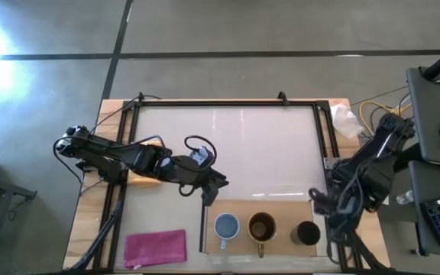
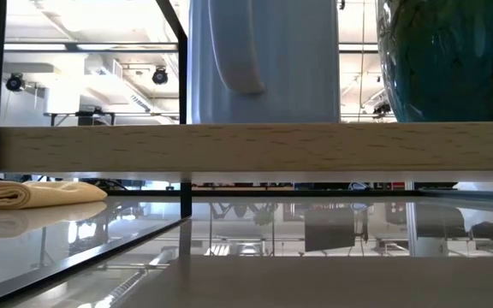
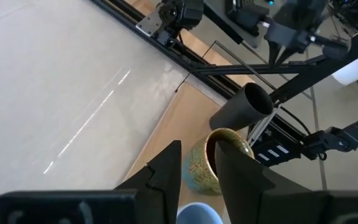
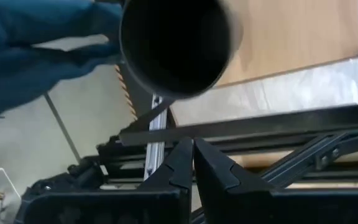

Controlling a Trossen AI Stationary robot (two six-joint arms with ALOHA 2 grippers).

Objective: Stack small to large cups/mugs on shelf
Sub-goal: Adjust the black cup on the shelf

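Three vessels stand in a row on the shelf [image 1: 277, 210] along the bench's [image 1: 113, 229] front edge: a blue mug [image 1: 226, 226], a brown mug [image 1: 262, 227] in the middle, and a black cup [image 1: 307, 233] nearest the front right corner. No smaller cups show in any view.

The left gripper [image 1: 211, 186] hangs over the glass just behind the blue mug, its fingers [image 3: 166, 177] spread with nothing between them. The right gripper [image 4: 193, 163] sits at the right edge beside the black cup, its fingers pressed together and empty.

The mugs look glazed ceramic, so likely stiff, fairly heavy, slick and prone to chipping if knocked together. For either mug, the rim wall seems the surest hold, one finger inside and one outside; the handles, pointing toward the front edge, are narrower and may let the mug swing. The black cup has no handle and a plain tube shape; it may be lighter, and a pinch across its wall near the mouth should do. Spacing between neighbours is tight, so a careless approach could nudge the next one.

A pink cloth [image 1: 156, 247] lies near the front left corner.
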